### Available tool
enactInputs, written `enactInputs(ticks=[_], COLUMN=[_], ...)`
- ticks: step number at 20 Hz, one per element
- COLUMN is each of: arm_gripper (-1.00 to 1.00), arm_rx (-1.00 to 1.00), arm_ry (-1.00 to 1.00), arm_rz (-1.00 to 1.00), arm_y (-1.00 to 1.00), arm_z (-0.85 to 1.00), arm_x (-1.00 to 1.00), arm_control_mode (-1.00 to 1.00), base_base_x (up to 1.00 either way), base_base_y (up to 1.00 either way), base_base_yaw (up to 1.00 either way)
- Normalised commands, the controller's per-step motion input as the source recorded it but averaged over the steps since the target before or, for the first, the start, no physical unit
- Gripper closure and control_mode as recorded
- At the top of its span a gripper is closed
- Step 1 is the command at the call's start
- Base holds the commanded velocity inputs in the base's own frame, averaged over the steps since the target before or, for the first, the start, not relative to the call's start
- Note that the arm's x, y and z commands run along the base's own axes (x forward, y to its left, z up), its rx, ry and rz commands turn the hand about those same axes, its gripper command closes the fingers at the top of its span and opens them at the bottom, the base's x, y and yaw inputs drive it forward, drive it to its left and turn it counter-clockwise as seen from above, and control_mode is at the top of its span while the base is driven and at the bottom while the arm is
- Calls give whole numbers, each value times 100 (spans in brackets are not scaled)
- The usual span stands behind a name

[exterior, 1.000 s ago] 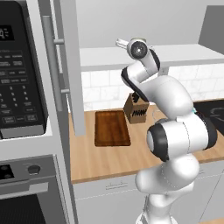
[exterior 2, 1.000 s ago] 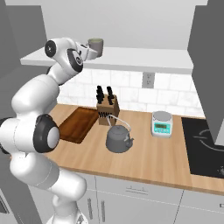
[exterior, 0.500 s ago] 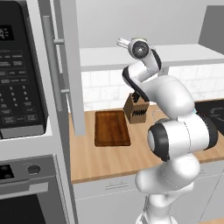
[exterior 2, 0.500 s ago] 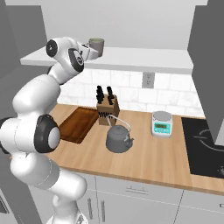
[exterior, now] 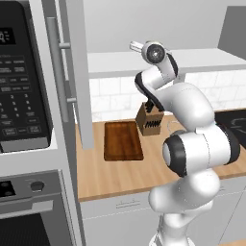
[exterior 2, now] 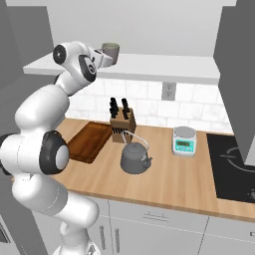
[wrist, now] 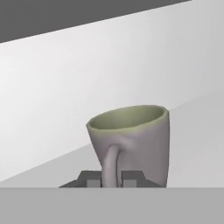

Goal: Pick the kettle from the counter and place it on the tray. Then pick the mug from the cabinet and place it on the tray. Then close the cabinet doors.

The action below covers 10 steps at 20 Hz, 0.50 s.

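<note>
While the kettle [exterior 2: 133,158] sits on the counter [exterior 2: 164,179] and the tray [exterior: 123,141] lies bare, the gripper [wrist: 110,180] reaches the mug [wrist: 133,142] on the cabinet shelf, its handle between the parted fingers [wrist: 128,179]. Judged step: grasping the mug; next, they must pinch the handle.

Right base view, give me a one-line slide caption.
Arm reaches the gripper up to the mug on the cabinet shelf; kettle sits on the counter beside the tray.

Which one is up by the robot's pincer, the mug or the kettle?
The mug, the small grey-green cup up on the white cabinet shelf. The dark kettle sits far below on the counter.
</note>
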Motion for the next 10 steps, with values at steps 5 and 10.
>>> enactInputs(ticks=[5,10], arm_gripper=[100,100], arm_rx=[0,0], arm_ry=[1,2], arm_rz=[0,0], arm_y=[0,0], arm_z=[0,-8], arm_x=[0,-1], arm_control_mode=[-100,-100], base_base_x=[0,0], base_base_y=[0,0], base_base_yaw=[0,0])
